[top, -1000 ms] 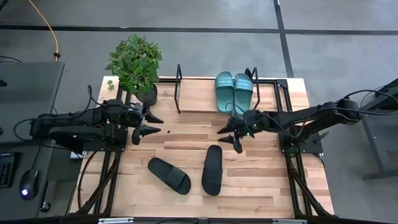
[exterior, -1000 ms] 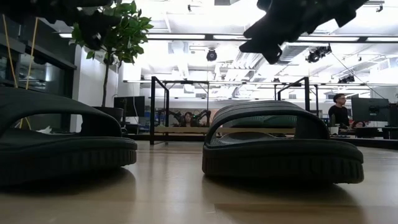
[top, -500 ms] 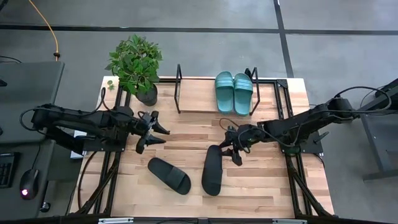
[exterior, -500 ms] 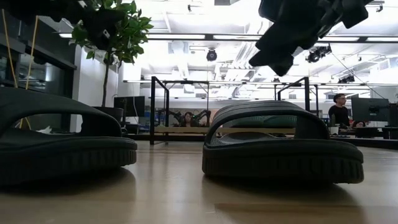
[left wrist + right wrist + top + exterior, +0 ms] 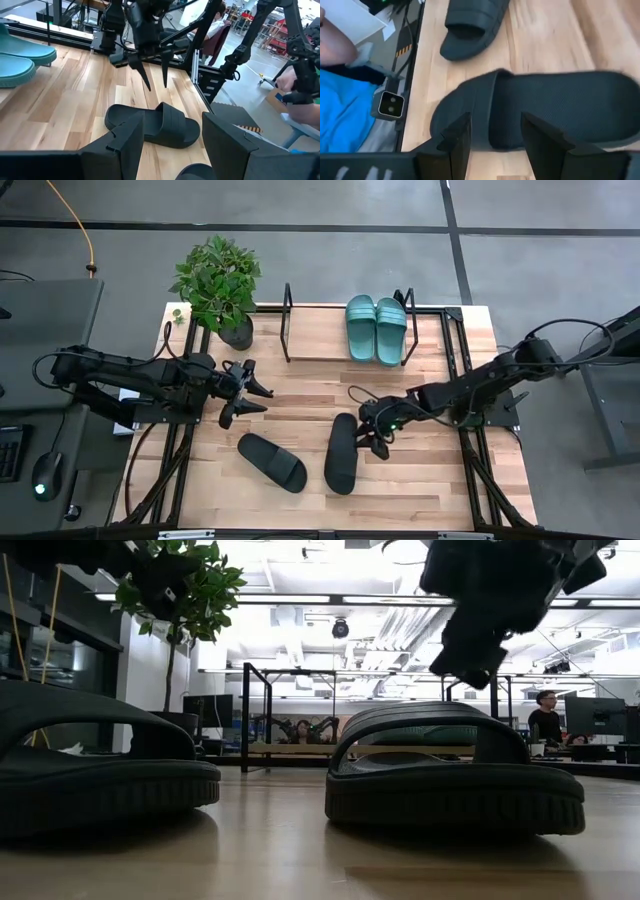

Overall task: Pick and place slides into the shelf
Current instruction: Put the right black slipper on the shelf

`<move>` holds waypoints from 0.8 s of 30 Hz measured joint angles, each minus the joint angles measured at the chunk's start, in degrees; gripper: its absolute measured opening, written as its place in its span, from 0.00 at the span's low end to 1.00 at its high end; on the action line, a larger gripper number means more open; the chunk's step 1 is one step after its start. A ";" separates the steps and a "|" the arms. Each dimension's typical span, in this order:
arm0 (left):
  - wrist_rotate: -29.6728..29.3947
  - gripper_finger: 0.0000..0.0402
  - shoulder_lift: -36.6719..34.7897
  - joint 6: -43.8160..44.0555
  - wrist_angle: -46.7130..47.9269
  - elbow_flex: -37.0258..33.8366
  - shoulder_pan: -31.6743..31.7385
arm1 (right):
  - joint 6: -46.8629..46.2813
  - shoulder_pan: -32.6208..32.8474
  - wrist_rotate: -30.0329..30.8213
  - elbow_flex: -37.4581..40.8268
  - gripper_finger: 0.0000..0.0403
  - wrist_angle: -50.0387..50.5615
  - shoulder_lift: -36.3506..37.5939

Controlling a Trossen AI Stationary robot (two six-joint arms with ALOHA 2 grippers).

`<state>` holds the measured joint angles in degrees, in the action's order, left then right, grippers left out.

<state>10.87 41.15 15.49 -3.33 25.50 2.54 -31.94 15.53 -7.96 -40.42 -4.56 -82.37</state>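
Observation:
Two black slides lie soles down on the wooden tabletop, one [image 5: 272, 462] near the middle front and one [image 5: 340, 452] to its right. Two teal slides [image 5: 376, 328] rest side by side on the shelf [image 5: 320, 340] at the far edge. My right gripper [image 5: 366, 436] hangs open just above the right black slide [image 5: 545, 110], with its fingers over the strap end and touching nothing. My left gripper [image 5: 258, 397] is open in the air left of centre, pointing level toward the black slides [image 5: 155, 125].
A potted plant [image 5: 218, 285] stands at the far left corner beside the shelf's black loop frame [image 5: 288, 320]. Bare wood lies between the shelf and the black slides. Beyond the table's near edge a person's blue sleeve [image 5: 345, 110] shows.
My right gripper has come from near the shelf toward the table's near edge and down, rolling as it went, until it hangs over the right black slide. My left gripper first shifted a little toward the table's middle, then kept still. No slide has moved.

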 joint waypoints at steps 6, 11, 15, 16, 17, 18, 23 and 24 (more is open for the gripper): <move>0.00 0.46 0.00 0.00 0.02 0.00 -0.02 | -1.71 -0.17 -4.07 0.00 0.40 -3.82 -4.06; 0.02 0.46 0.00 0.00 0.11 0.00 -0.02 | -1.89 -0.17 -6.91 0.00 0.40 -5.66 -5.16; 0.02 0.46 0.00 0.00 0.13 0.00 -0.02 | -3.20 -0.15 -6.92 0.00 0.40 -5.66 -5.16; 0.02 0.46 0.00 0.00 0.13 0.00 -0.02 | -3.20 -0.15 -6.92 0.00 0.40 -5.66 -5.16; 0.02 0.46 0.00 0.00 0.13 0.00 -0.02 | -3.20 -0.15 -6.89 0.00 0.40 -5.63 -5.16; 0.02 0.46 0.00 0.00 0.13 0.00 -0.02 | -3.22 -0.15 -6.87 0.00 0.40 -5.59 -5.16; 0.02 0.46 0.00 0.00 0.15 0.00 -0.02 | -3.93 -0.15 -6.06 0.00 0.40 -5.56 -5.16; 0.02 0.46 0.00 0.00 0.15 0.00 -0.02 | -4.12 -0.15 -6.01 0.00 0.40 -5.52 -5.16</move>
<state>10.90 41.15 15.49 -3.18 25.50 2.52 -36.05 15.38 -13.97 -40.42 -10.08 -87.53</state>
